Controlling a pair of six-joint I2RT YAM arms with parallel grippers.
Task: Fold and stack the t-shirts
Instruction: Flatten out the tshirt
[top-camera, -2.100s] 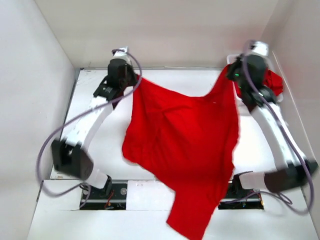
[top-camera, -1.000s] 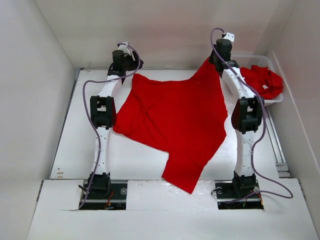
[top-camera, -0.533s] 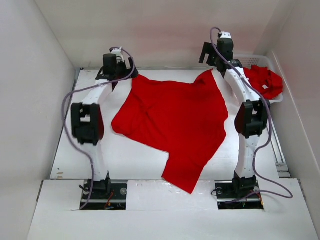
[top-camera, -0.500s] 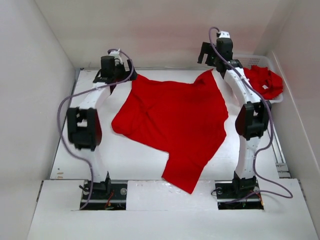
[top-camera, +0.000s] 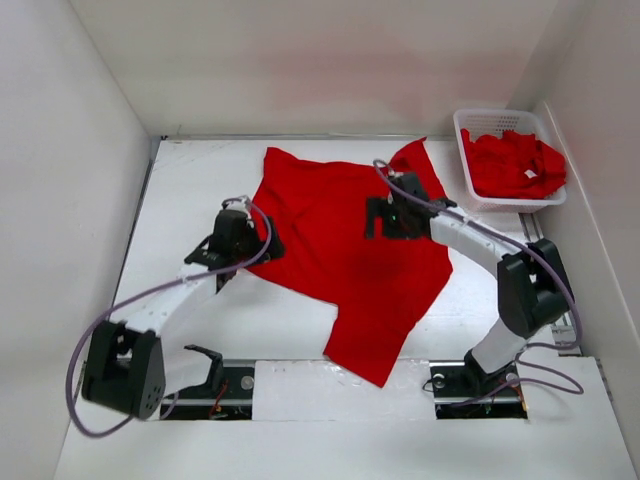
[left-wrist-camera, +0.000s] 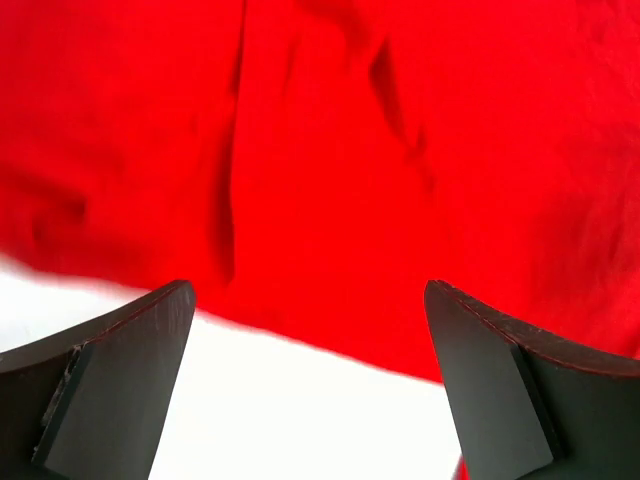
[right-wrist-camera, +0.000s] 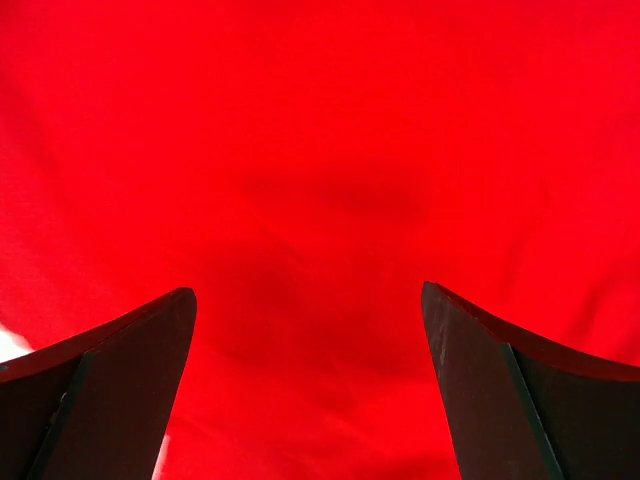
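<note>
One red t-shirt (top-camera: 340, 250) lies spread and a little rumpled across the middle of the white table, one corner reaching toward the near edge. My left gripper (top-camera: 258, 243) hangs open at the shirt's left edge. In the left wrist view its gripper (left-wrist-camera: 310, 400) has bare table between the fingers and the shirt's hem (left-wrist-camera: 350, 150) just ahead. My right gripper (top-camera: 380, 217) is open above the shirt's upper middle; in the right wrist view red cloth (right-wrist-camera: 320, 150) fills everything beneath the gripper (right-wrist-camera: 310, 390). Neither holds anything. More crumpled red t-shirts (top-camera: 515, 165) fill the basket.
A white slotted plastic basket (top-camera: 500, 113) stands at the far right corner of the table. White walls close in the table on the left, the back and the right. The arm bases sit at the near edge.
Both grippers let go of the shirt's far corners and opened. Both arms drew back from the far edge toward the middle. The shirt now lies flat on the table.
</note>
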